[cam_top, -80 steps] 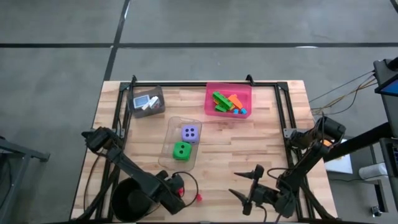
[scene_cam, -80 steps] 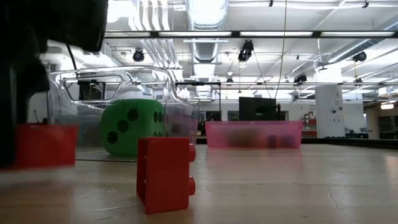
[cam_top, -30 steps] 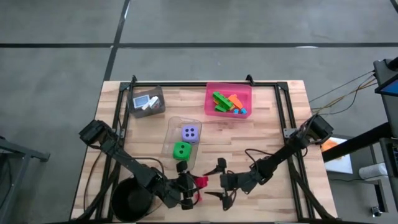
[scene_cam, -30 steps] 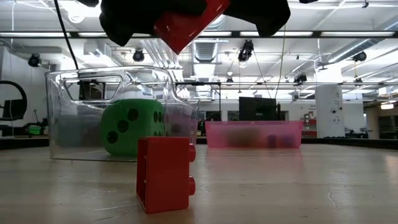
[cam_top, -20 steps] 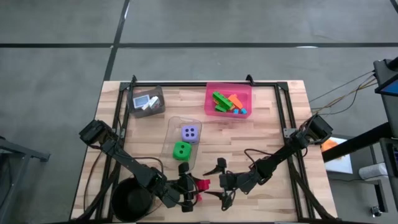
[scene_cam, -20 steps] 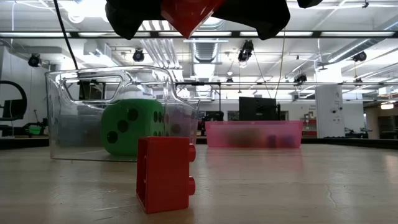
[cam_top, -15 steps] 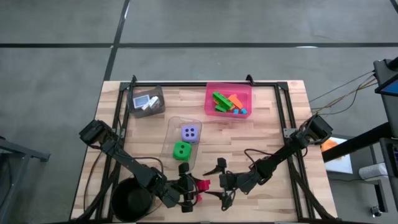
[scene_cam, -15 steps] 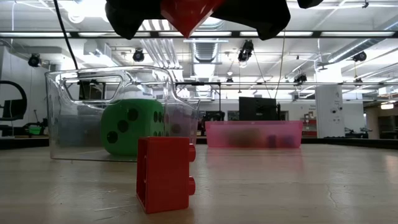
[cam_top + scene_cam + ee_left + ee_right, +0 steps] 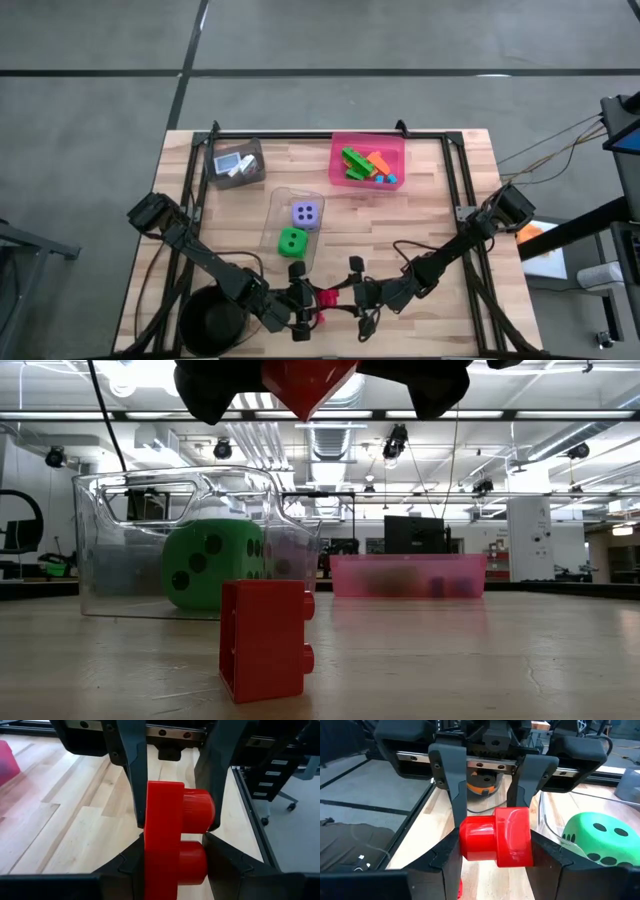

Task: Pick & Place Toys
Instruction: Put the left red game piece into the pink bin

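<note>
Right tool (image 9: 345, 297) closed in, both gripping red brick (image 9: 326, 297)

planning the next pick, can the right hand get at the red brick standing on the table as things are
Probably not yet. The right hand looks closed on the raised red brick, which the left hand also grips. The standing red brick itself has bare table around it.

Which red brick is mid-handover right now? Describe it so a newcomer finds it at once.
Start at the clear bin holding the green die, mid-table. Just toward the near edge, the left gripper and right gripper meet tip to tip. The red brick gripped between them hangs in the air, unlike the second red brick, which stands alone on the tabletop.
</note>
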Motion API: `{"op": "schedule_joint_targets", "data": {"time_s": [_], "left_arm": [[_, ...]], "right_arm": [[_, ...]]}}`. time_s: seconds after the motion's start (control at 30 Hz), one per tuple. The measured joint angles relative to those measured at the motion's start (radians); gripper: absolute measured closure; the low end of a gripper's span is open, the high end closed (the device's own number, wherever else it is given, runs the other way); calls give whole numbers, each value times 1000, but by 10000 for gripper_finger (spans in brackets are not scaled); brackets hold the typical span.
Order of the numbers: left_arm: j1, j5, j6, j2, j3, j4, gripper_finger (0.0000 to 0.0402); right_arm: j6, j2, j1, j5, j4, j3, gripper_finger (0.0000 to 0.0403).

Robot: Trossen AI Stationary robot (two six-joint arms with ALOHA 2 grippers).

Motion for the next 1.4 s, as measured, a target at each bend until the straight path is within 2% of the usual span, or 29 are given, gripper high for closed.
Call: {"op": "schedule_joint_targets", "data": {"time_s": [0.13, 0.4, 0.53, 0.63, 0.7, 0.77, 0.93, 1.03, 1.13, 1.4], "left_arm": [[-1, 0, 31, 0, 0, 6, 241], [-12, 3, 121, -6, 0, 38, 81], [-30, -12, 195, -6, 0, 41, 35], [-47, -77, 249, -7, -2, 75, 13], [-50, -88, 261, -13, -27, 147, 6], [-49, -47, 306, -27, -84, 271, 7], [-29, 163, 396, -80, -334, 744, 21], [-3, 270, 386, -145, -490, 919, 26], [7, 280, 375, -241, -611, 987, 26], [30, 278, 424, -530, -838, 987, 26]], "right_arm": [[-6, 0, 2, 4, 0, 0, 237], [-5, 0, 13, 17, 8, 0, 237], [-10, 0, 20, 16, 10, -1, 237], [-10, 0, 24, 15, 10, -1, 237], [-11, 0, 26, 15, 10, -1, 237], [-11, 0, 28, 14, 11, -1, 237], [-13, 0, 32, 14, 19, -3, 237], [-13, 0, 35, 14, 24, -4, 237], [-21, 0, 37, 15, 29, -4, 237], [-45, 0, 23, 9, 50, -5, 237]]}}
